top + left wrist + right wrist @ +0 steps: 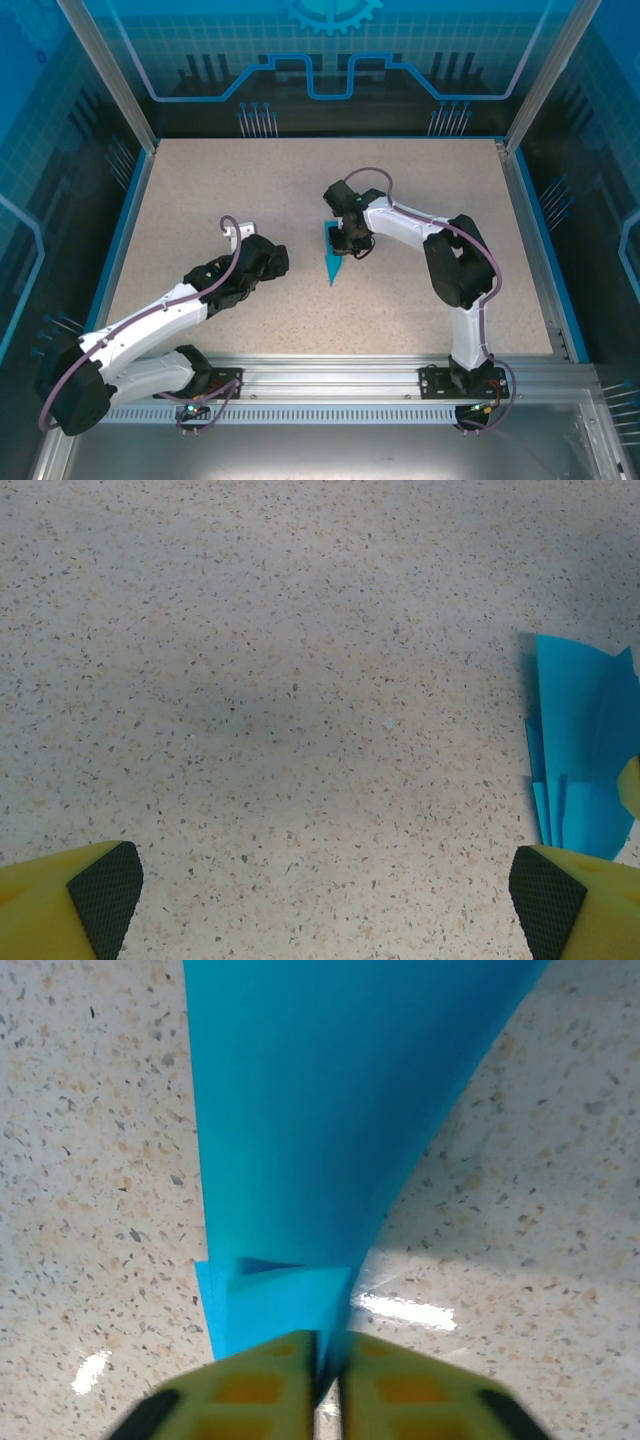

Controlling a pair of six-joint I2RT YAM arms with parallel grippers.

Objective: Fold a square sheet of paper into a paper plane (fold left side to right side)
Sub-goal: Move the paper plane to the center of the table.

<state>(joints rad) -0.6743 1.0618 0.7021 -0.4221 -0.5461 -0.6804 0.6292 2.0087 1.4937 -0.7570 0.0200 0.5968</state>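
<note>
One plane (334,262) sits mid-table (220,190), well apart from every edge, open surface all round. Of two pincers, the right pincer (327,1365) pinches it; the left pincer (326,895) stands wide nearby.

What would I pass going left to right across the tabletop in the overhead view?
First the left gripper, then the paper plane, then the right arm's elbow; the right gripper overlaps the plane, so I skip it.
</note>
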